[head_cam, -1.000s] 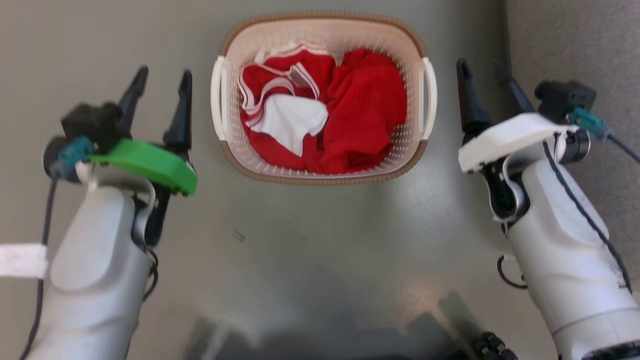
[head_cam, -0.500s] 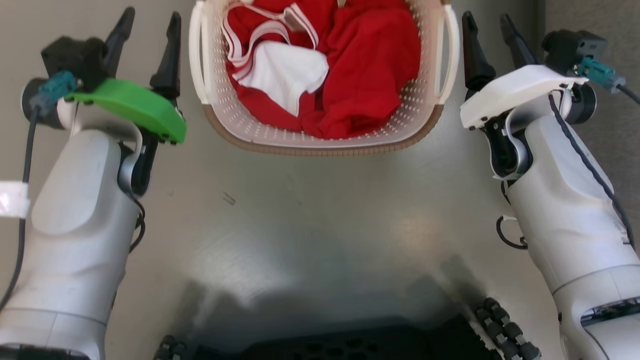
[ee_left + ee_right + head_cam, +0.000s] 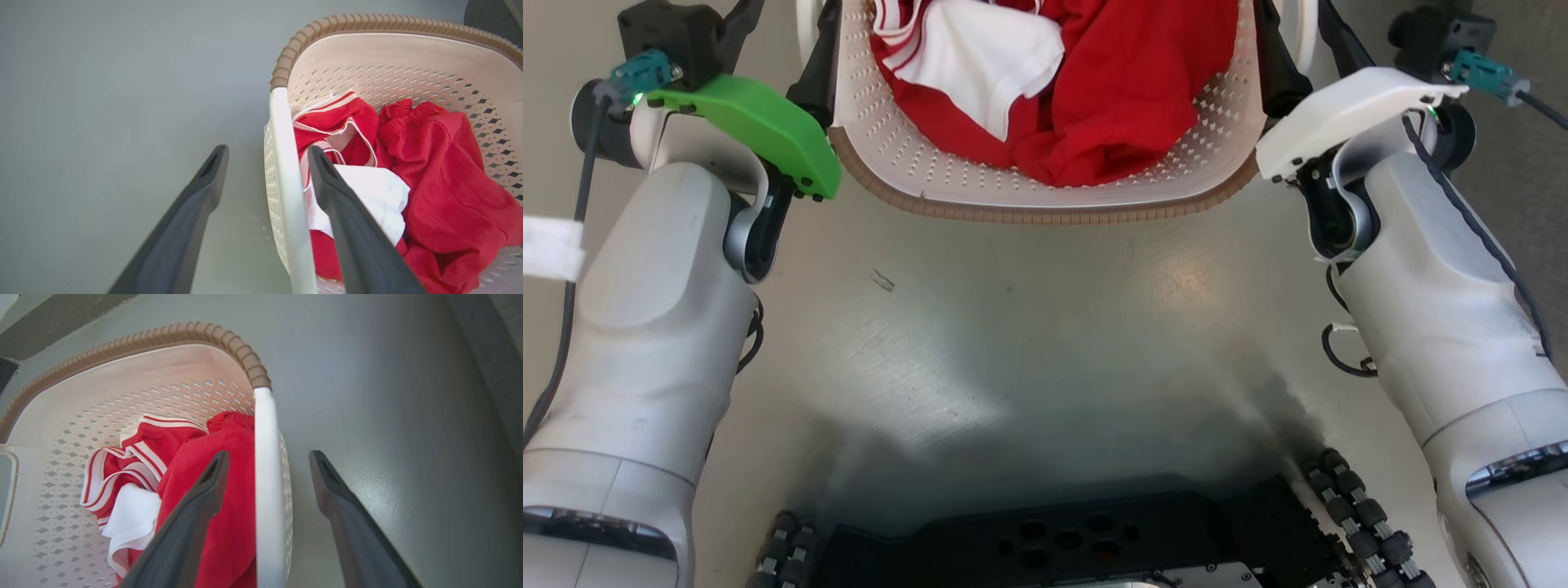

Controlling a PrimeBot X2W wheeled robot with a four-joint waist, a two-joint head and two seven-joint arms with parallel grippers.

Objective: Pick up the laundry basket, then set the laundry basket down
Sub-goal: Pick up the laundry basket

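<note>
Straddling both handles is why my arms sit where they do. The grey floor [image 3: 1029, 343] spreads wide beneath me, and the laundry basket [image 3: 1045, 214] appears to rest on it at my 12 o'clock, square to my body so each arm meets a short side evenly. Red clothes [image 3: 1127, 90] and a white garment [image 3: 988, 57] lie heaped low inside it. That leaves room for a finger to dip in beside the wall without snagging cloth, as far as I can judge.

At 11 o'clock the left handle [image 3: 286, 212] runs between the two fingers of my left gripper [image 3: 267, 153], one finger outside over the floor and the other inside above the laundry. At 1 o'clock the right handle [image 3: 265, 522] lies the same way inside my right gripper [image 3: 269, 457].

Both pairs of fingers are spread apart, with a gap showing on either side of each white bar, so nothing is grasped yet. I judge the next step is to pinch both handles together, then raise them level so the load stays put.
</note>
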